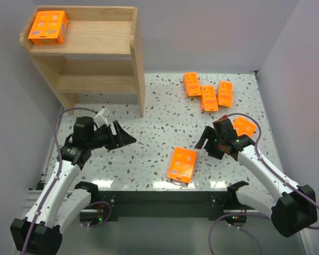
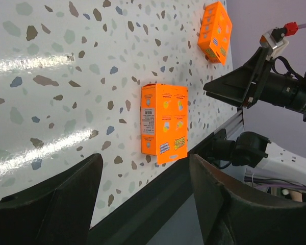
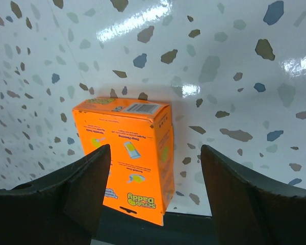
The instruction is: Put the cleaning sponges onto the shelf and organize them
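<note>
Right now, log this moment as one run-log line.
shelf: one sponge pack on top tier, left end | table: five packs loose, including front-edge pack | left jaws: open, empty | right jaws: open, empty

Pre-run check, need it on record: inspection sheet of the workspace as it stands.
Surface: speckled table, glossy, glare patches.
Job's things: shelf far left; shelved pack on its top tier; three clustered packs at the back of the table, just right of centre; fifth pack beside the right arm; near-edge pack lying flat at centre.
Clutter: nothing seen.
Hands: left hand open, empty; right hand open, empty.
Cables: purple cables loop off both arms.
Surroundings: plain walls on three sides.
</note>
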### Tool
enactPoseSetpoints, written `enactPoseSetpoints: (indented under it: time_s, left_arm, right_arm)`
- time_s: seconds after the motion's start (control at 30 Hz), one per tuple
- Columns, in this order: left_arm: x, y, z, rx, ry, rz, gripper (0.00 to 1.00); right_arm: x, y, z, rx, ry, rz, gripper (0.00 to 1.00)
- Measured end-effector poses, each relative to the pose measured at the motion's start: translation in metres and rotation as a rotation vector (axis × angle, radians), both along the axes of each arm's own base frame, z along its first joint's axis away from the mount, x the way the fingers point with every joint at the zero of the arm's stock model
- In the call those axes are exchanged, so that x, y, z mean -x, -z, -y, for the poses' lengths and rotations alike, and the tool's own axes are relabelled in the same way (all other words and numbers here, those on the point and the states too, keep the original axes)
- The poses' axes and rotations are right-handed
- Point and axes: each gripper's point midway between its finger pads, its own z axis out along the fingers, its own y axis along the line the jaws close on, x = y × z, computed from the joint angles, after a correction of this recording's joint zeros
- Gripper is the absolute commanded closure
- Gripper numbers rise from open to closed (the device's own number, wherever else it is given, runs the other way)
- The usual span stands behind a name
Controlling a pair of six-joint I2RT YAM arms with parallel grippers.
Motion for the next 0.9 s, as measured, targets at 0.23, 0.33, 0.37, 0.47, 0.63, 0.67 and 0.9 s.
enactPoseSetpoints:
  time_s: [0.23, 0.33, 0.37, 0.47, 0.63, 0.67, 0.9]
  left_arm:
    - [0.0, 0.019, 0.02, -0.009, -0.008, -0.008, 0.26]
    - [0.003, 0.03, 0.031, -0.017, -0.005, -0.02, 0.25]
    - [0.005, 0.034, 0.036, -0.023, 0.002, -0.025, 0.25]
    - [0.008, 0.044, 0.045, -0.033, -0.007, -0.04, 0.24]
    - [0.01, 0.059, 0.045, -0.03, -0.071, -0.057, 0.24]
    - [0.01, 0.061, 0.045, -0.028, -0.082, -0.062, 0.24]
    - [0.015, 0.088, 0.05, -0.019, -0.109, -0.122, 0.24]
  right_arm:
    - [0.039, 0.023, -0.016, -0.029, -0.159, -0.054, 0.27]
    - [0.053, 0.035, -0.032, -0.063, -0.227, -0.069, 0.28]
    - [0.058, 0.038, -0.038, -0.075, -0.243, -0.077, 0.28]
    - [0.062, 0.045, -0.052, -0.108, -0.264, -0.081, 0.32]
    - [0.051, 0.052, -0.079, -0.185, -0.239, -0.082, 0.48]
    - [0.048, 0.052, -0.085, -0.2, -0.232, -0.078, 0.49]
    - [0.02, 0.05, -0.137, -0.323, -0.171, -0.1, 0.53]
